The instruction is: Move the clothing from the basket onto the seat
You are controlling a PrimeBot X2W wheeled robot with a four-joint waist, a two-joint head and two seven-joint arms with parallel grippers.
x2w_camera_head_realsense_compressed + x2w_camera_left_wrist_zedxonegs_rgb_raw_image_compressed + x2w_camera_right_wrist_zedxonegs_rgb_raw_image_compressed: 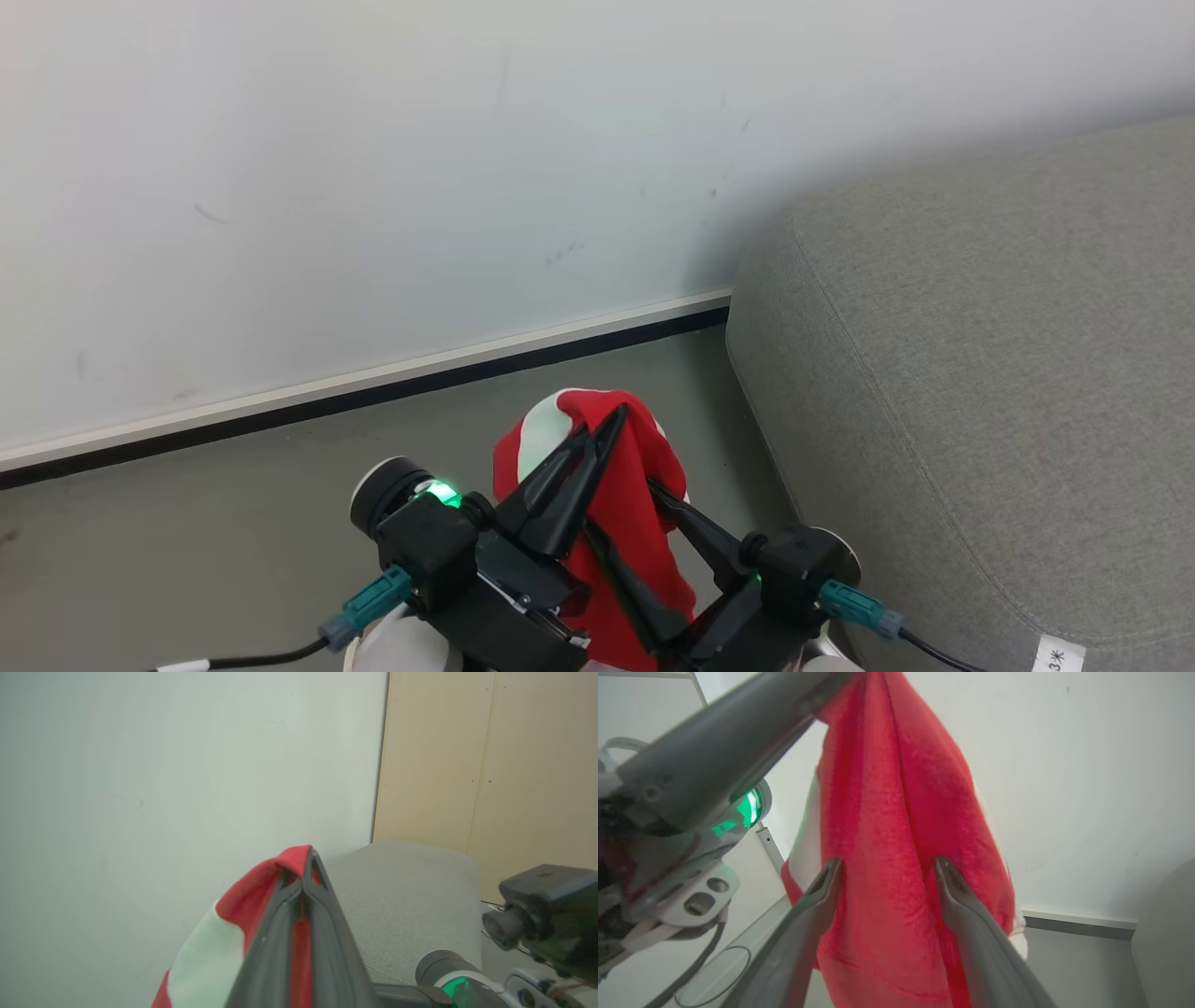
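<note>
From where I stand, the job looks about midway for this one piece. A red garment (644, 457) with a white panel hangs in the air above the grey floor (233, 541), just left of the seat (980, 373) and near the pale wall (373, 187). I judge it lifted clear of the basket but not yet delivered, and the stretch of grey upholstery I can see carries no clothing.

The left gripper (605, 431) has its jaws pressed tight together on a top fold of the fabric, and the rest drapes down from there. The right gripper (618, 509), a little nearer and to the right, has its jaws spread wide either side of the hanging cloth and clamps nothing.

What is left, I reckon, is to carry the garment rightward over the cushion and let it go. How much lies in the basket I cannot tell.
</note>
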